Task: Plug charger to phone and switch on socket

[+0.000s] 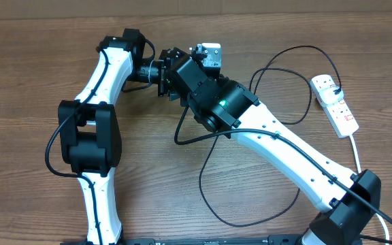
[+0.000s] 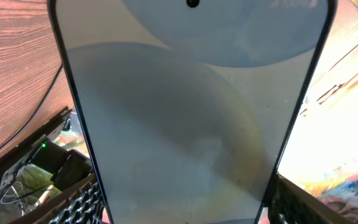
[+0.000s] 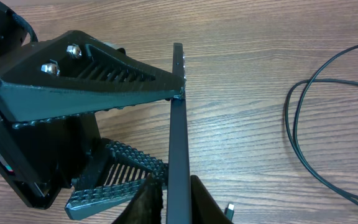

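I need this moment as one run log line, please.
left hand: shut on phone | right hand: at phone edge, grip unclear | charger tip: on table, not inserted | socket: untouched

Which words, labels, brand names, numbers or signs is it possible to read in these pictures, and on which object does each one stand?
No text can be read in any view.
phone: faint white marks at the top edge in the left wrist view, too blurred to read.
power strip: small red markings in the overhead view, too small to read.
Right wrist view: no text visible.
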Tool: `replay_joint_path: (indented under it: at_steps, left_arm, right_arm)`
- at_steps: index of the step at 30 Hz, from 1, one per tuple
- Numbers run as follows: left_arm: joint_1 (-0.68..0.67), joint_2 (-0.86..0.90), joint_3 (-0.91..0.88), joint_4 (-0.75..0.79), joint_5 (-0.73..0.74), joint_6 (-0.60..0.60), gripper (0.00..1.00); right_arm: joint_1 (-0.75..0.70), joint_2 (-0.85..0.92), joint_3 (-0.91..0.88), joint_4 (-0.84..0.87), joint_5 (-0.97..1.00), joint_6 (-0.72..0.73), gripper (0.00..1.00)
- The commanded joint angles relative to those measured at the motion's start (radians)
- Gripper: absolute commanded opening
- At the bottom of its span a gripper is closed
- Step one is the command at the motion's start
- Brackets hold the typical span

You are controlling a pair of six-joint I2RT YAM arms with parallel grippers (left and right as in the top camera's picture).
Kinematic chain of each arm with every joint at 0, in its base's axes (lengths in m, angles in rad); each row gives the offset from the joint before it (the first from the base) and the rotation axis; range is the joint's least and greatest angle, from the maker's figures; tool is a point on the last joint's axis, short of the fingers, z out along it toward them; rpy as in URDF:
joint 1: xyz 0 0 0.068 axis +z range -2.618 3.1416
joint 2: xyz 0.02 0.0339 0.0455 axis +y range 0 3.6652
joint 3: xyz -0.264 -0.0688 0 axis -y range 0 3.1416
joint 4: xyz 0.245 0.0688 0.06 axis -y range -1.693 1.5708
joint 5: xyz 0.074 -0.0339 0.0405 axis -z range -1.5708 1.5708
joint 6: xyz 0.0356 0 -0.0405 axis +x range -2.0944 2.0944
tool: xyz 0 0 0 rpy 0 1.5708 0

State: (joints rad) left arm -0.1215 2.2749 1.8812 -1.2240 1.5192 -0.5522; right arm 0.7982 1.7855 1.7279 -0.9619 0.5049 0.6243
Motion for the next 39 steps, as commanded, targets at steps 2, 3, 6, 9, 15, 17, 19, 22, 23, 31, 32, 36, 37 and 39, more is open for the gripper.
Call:
replay_joint_path:
  at_steps: [2,3,6,9,15,17,19,22,23,31,32,36,37,39]
  left_arm:
    - [0.01,0.0,0.029,-0.003,0.062,-0.013,0.75]
    - [0.01,0.0,0.029,-0.003,0.062,-0.013,0.75]
    - [0.01,0.0,0.029,-0.003,0.062,-0.013,0.75]
    - [0.01,0.0,0.029,-0.002,0.062,-0.013,0.75]
    - [0.01,0.0,0.029,-0.002,0.062,-0.009,0.76]
    - [0.01,0.0,0.029,-0.002,0.062,-0.009,0.75]
    - [0.01,0.0,0.029,-0.002,0.062,-0.009,0.75]
    - [0.01,0.0,0.029,-0.002,0.061,-0.009,0.77]
    - [0.01,0.0,0.029,-0.001,0.061,-0.008,0.78]
    - [0.01,0.0,0.029,0.011,0.06,-0.005,1.0]
    - [0.01,0.0,0.029,0.017,0.06,-0.005,1.0]
    - [0.01,0.0,0.029,0.035,0.051,-0.005,0.99]
    - [0.01,0.0,0.029,0.035,0.038,-0.005,1.0]
    - [0.01,0.0,0.029,0.035,0.004,-0.005,0.99]
  right_arm:
    - [-0.002,0.005,0.023,0.004,0.01,-0.005,0.13]
    - [-0.002,0.005,0.023,0.004,0.01,-0.005,0.13]
    - [-0.002,0.005,0.023,0.003,0.01,-0.005,0.13]
    - [-0.002,0.005,0.023,0.003,0.01,-0.005,0.08]
    - [-0.002,0.005,0.023,0.003,0.01,-0.005,0.05]
    - [-0.002,0.005,0.023,0.003,0.01,-0.005,0.04]
    - [-0.002,0.005,0.023,0.003,0.009,-0.005,0.04]
    - [-0.002,0.005,0.024,0.003,0.01,-0.004,0.04]
    - [-0.002,0.005,0.024,0.004,0.01,-0.004,0.04]
    - [-0.002,0.005,0.027,0.008,0.029,0.034,0.04]
    - [-0.002,0.004,0.029,0.006,0.045,0.06,0.04]
    - [-0.003,-0.001,0.037,-0.005,0.098,0.12,0.04]
    - [-0.006,-0.005,0.041,-0.016,0.119,0.158,0.04]
    - [-0.016,-0.018,0.049,-0.037,0.145,0.224,0.04]
